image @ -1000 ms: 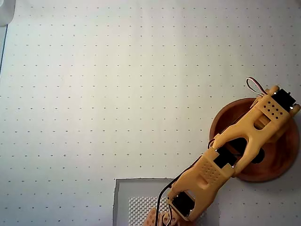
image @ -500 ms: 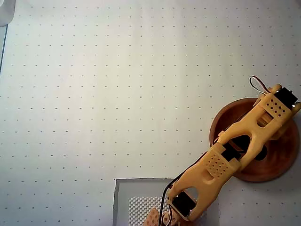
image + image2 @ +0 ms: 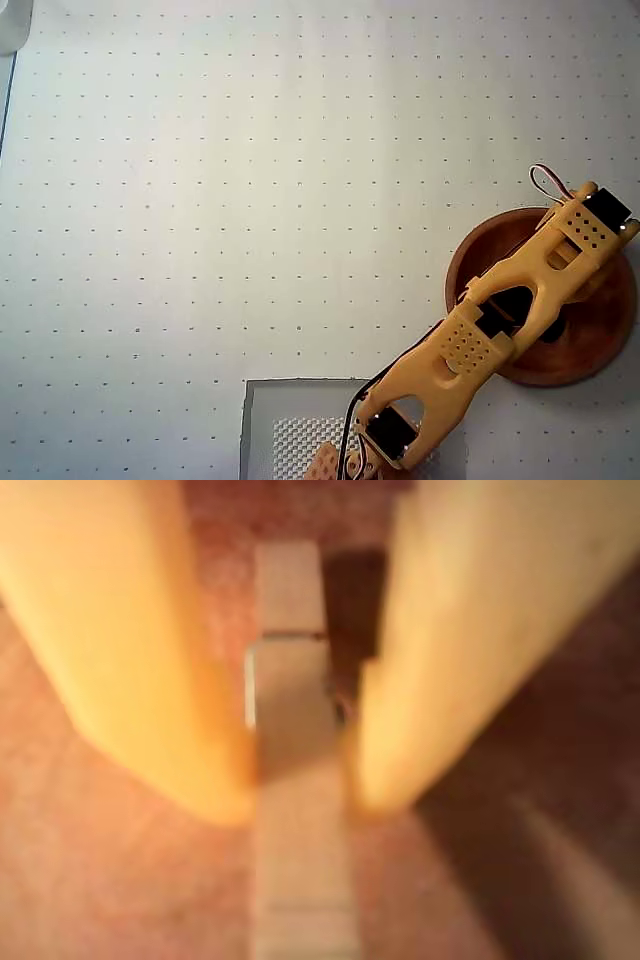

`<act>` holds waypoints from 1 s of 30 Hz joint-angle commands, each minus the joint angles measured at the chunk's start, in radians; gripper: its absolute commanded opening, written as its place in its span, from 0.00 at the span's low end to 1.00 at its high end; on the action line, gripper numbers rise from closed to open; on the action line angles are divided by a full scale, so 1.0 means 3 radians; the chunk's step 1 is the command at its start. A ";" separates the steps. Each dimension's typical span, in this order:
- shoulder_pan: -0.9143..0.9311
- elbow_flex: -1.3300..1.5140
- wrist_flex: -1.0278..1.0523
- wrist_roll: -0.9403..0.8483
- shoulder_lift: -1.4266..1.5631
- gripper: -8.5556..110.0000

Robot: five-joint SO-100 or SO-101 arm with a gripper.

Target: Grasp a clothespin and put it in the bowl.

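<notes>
in the wrist view we see the two yellow-orange fingers of the gripper pinching a small light-tan wooden clothespin at its middle — the picture is blurred, but the pads press against both of its sides. behind it we see reddish-brown wood, the inside of the round, thick-rimmed wooden bowl. in the overhead view the yellow arm reaches across the bowl at the right edge of the white dotted table — the clothespin is hidden beneath it there.
</notes>
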 commanded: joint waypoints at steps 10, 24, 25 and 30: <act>-0.0010 -0.0205 0.0041 -0.0015 0.0112 0.16; -0.0031 -0.0189 0.0082 0.0000 0.0900 0.17; -0.0036 -0.0179 0.0087 0.0000 0.0982 0.17; -0.0107 -0.0153 0.0087 0.0015 0.1452 0.10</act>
